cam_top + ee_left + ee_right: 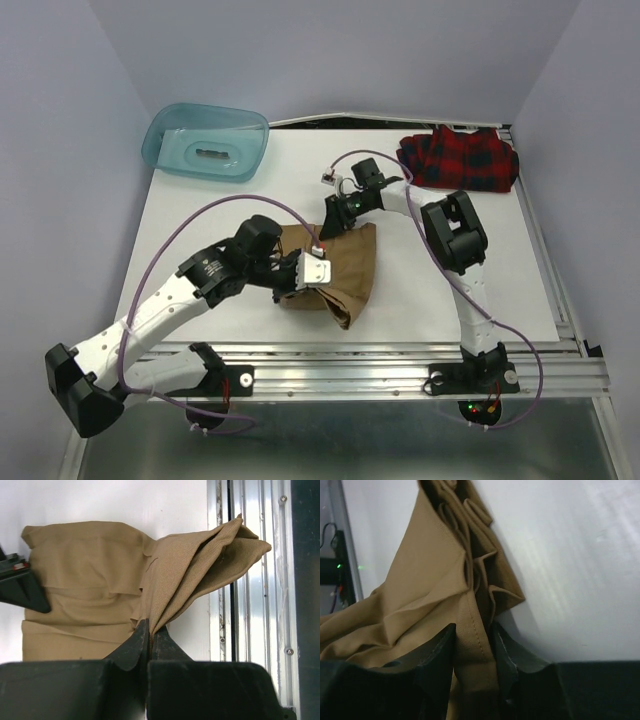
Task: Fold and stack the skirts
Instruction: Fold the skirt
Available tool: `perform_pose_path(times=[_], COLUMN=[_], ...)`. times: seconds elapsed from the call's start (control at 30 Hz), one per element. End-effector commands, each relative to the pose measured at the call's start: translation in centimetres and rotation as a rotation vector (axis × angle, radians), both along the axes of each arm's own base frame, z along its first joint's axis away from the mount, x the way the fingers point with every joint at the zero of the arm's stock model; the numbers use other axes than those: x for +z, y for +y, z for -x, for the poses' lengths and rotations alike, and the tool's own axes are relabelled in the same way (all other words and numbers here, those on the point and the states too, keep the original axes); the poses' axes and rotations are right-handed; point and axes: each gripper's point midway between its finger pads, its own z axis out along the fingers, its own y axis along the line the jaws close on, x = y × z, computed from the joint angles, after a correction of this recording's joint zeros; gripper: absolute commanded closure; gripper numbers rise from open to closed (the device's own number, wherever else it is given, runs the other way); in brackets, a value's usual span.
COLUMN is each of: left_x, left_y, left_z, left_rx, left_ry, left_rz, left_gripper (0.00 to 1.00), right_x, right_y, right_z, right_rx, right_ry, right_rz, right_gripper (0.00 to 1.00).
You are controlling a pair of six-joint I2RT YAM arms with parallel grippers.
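The tan-brown skirt (350, 268) lies bunched in the middle of the white table. My left gripper (311, 272) is at its near-left side, shut on a gathered fold of the cloth (200, 565) that lifts toward the near rail; the fingertips (149, 626) meet on the fabric. My right gripper (336, 221) is at the skirt's far edge, and its jaws (472, 628) are still closing on a stitched hem band of the tan skirt (430, 580) from both sides. The red plaid skirt (460, 160) sits crumpled at the far right corner, away from both grippers.
A translucent teal tub (207, 142) stands at the far left of the table. An aluminium rail (380, 358) runs along the near edge, close under the lifted fold (250, 630). Purple cables loop over both arms.
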Motion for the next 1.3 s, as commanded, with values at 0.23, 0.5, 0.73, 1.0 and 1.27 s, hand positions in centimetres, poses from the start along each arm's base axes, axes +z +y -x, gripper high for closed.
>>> perform_pose_path(times=[0.23, 0.5, 0.73, 1.0, 1.27], left_x=[3.0, -1.0, -5.2, -9.3, -12.7], left_y=[-2.8, -0.8, -0.6, -1.1, -0.4], left_z=[-7.5, -13.7, -15.5, -17.0, -16.9], left_rx=[0.198, 0.328, 0.340, 0.367, 0.396], left_ry=[-0.002, 0.061, 0.076, 0.092, 0.130], left_rz=[0.044, -0.020, -0.077, -0.094, -0.151], left_gripper=[1.00, 1.00, 1.00, 1.00, 1.00], right_x=[-1.5, -1.2, -1.2, -1.5, -0.5], right_y=[0.1, -0.1, -0.2, 0.1, -1.4], right_z=[8.2, 8.3, 8.5, 8.4, 1.5], right_rx=[0.159, 0.164, 0.172, 0.158, -0.028], right_ry=[0.097, 0.086, 0.091, 0.101, -0.044], right_rz=[0.011, 0.012, 0.012, 0.039, 0.217], right_gripper=[0.73, 0.73, 0.73, 0.69, 0.48])
